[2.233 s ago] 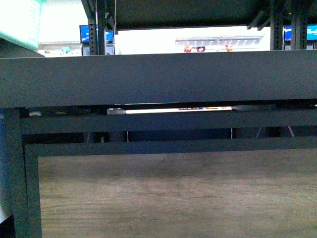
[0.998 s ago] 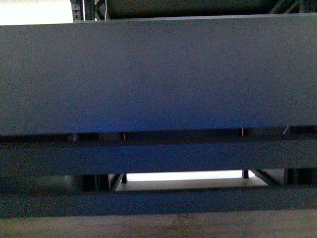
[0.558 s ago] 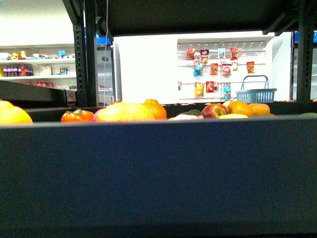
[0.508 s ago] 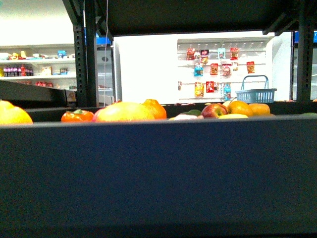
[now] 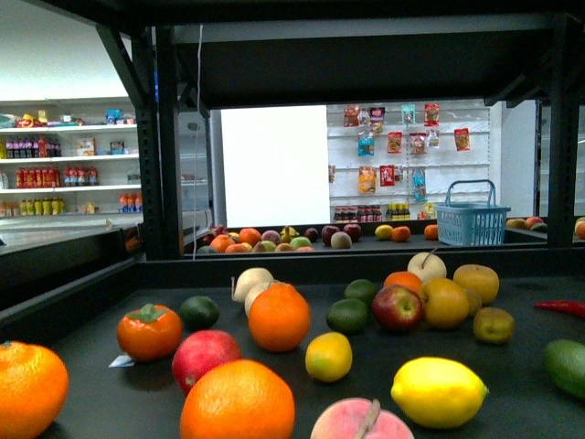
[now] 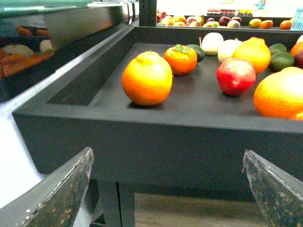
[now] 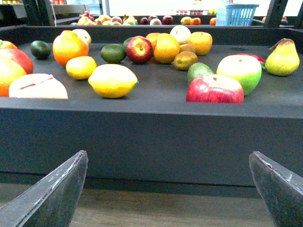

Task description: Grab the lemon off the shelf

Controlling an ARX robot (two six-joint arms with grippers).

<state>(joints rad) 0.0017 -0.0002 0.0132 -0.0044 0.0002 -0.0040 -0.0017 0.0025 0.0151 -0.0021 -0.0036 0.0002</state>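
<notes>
Front view: neither of my arms shows here, and I judge that none of the task is done. The lemon [image 5: 439, 391] lies on the dark tray of the shelf [image 5: 366, 267], close to the near edge and right of centre, touching nothing. A peach [image 5: 361, 422] and a small yellow citrus [image 5: 328, 356] lie near it on its left, with a big orange [image 5: 238, 402] further left. An avocado [image 5: 567, 366] lies well off to its right.

Left wrist view: my left gripper [image 6: 166, 158] is spread wide and holds nothing. It sits outside the tray, lower than the front rim. It faces another orange [image 6: 147, 78] and a persimmon [image 6: 181, 59]. I cannot find the lemon from here.

Right wrist view: my right gripper [image 7: 168, 158] is also spread wide and empty, low in front of the rim wall [image 7: 142, 132]. The lemon [image 7: 112, 80] sits just beyond that rim, between the peach [image 7: 38, 87] and a red apple [image 7: 214, 89], apart from both.

This arm looks better placed to me. The reach, the grasp and the lift all remain. The raised rim stands between my fingers and the lemon, so I would have to come over it. The peach and the small citrus could get nudged.
</notes>
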